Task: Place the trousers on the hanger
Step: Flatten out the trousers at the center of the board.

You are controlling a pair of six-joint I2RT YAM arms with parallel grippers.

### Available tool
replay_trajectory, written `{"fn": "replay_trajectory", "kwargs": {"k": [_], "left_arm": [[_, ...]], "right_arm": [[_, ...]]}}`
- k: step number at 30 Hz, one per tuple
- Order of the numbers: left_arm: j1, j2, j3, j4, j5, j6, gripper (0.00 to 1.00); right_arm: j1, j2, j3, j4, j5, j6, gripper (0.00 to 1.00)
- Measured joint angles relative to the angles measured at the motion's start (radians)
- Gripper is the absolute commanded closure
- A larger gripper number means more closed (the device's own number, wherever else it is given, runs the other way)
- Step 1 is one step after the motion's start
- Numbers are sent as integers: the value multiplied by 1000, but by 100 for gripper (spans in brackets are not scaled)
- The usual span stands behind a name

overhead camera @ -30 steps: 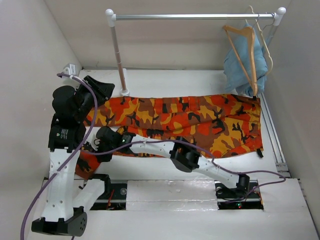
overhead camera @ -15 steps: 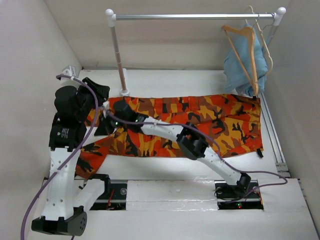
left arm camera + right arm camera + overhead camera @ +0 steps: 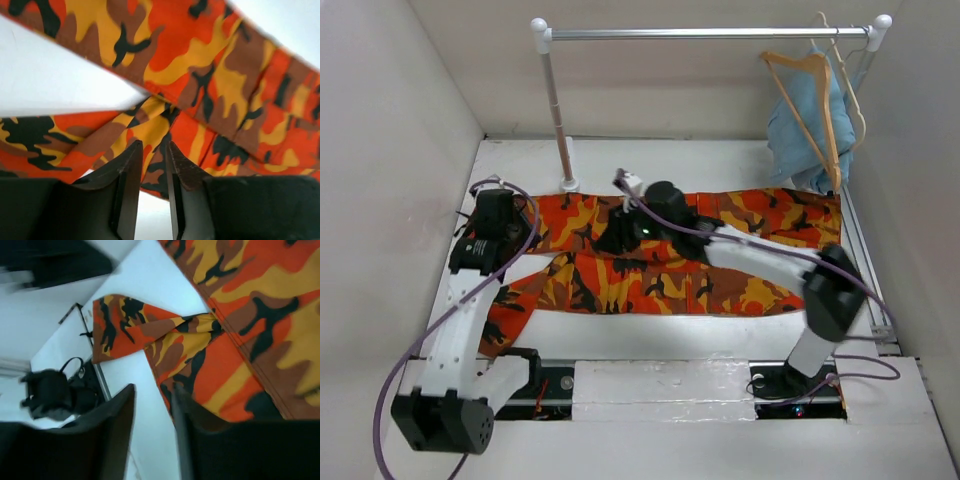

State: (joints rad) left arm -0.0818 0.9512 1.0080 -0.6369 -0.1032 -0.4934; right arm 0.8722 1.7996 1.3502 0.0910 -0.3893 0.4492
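The camouflage trousers (image 3: 740,255) lie flat across the table, legs pointing left and forking near my left arm. They also fill the left wrist view (image 3: 235,75) and the right wrist view (image 3: 260,325). My left gripper (image 3: 520,226) hovers at the fork (image 3: 152,150), its fingers a narrow gap apart with nothing between them. My right gripper (image 3: 612,238) is open and empty over the trousers' upper leg (image 3: 152,395), one finger above the cloth edge. The tan wooden hanger (image 3: 823,120) hangs on the rail at the back right.
A clothes rail (image 3: 710,33) on a white post (image 3: 560,120) spans the back. A light blue garment (image 3: 790,135) and a second, paler hanger (image 3: 855,100) hang behind the tan one. White walls stand close on the left and right.
My right arm has swung from the trousers' left end to over their middle. My left arm has dropped lower and nearer, to the fork of the legs.
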Motion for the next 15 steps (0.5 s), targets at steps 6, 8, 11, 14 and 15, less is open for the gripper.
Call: {"fn": "replay_trajectory", "kwargs": {"k": [6, 8, 11, 14, 15], "left_arm": [[-2, 156, -24, -42, 20, 9, 62], [-2, 237, -15, -58, 16, 18, 60], [-10, 396, 20, -76, -20, 31, 59], [-29, 541, 42, -88, -65, 52, 60], [-36, 578, 43, -92, -70, 61, 61]], "right_arm": [[3, -590, -388, -136, 91, -100, 94], [0, -737, -478, -203, 112, -113, 84], [-17, -891, -562, -309, 135, -142, 70], [-61, -961, -592, -396, 139, -175, 65], [-75, -974, -597, -416, 140, -186, 65]]}}
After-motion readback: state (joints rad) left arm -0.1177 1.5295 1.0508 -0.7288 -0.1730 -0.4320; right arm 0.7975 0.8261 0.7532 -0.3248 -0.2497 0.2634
